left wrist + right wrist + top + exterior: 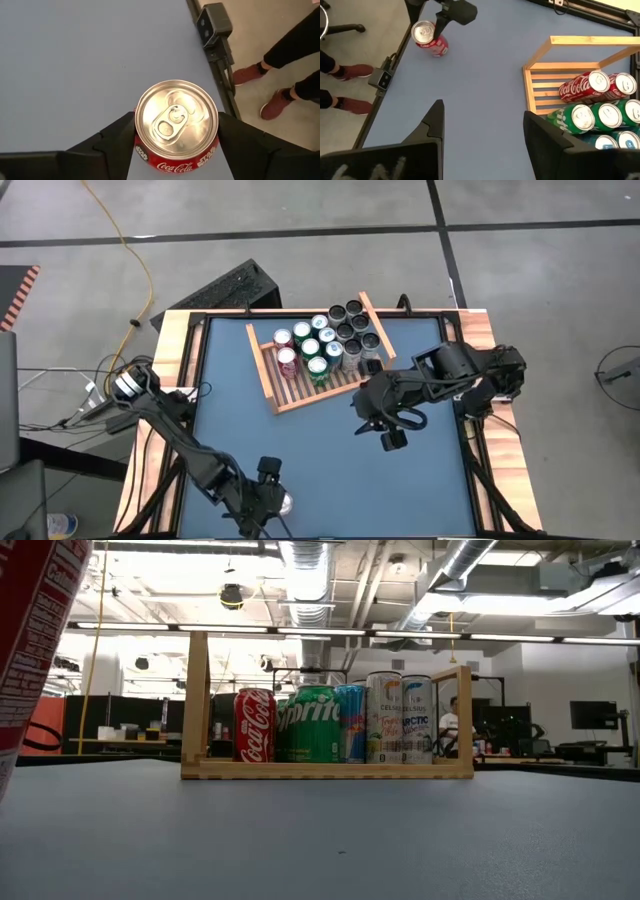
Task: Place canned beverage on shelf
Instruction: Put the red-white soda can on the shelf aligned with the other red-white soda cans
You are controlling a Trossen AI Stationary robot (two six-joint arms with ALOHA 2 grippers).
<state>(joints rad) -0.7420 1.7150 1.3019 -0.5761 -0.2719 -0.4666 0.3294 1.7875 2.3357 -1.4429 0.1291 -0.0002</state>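
Observation:
A red Coca-Cola can (176, 122) with a silver top is near the table's front edge, left of centre (284, 502). My left gripper (272, 492) is shut on it. In the low view the can (30, 640) shows tilted at the picture's left edge. The shelf (275, 385), a light wooden slatted rack, stands at the far middle of the blue table and holds several red, green, white and black cans (325, 725). My right gripper (392, 438) hangs open and empty above the table, right of the shelf's near end; it also shows in its own wrist view (485, 135). My left gripper pinches the can between its two fingers (117, 137), one on each side of the can's upper wall (142, 150) just under the top rim. The fingers come from above, slanting down. The can is tilted; whether its base touches the table, I cannot tell.
The shelf's near left part (542, 92) shows bare slats. Open blue tabletop (320, 450) lies between the can and the shelf. A person's legs and red shoes (277, 100) stand just past the table's front edge. A black bracket (214, 22) sits on that edge.

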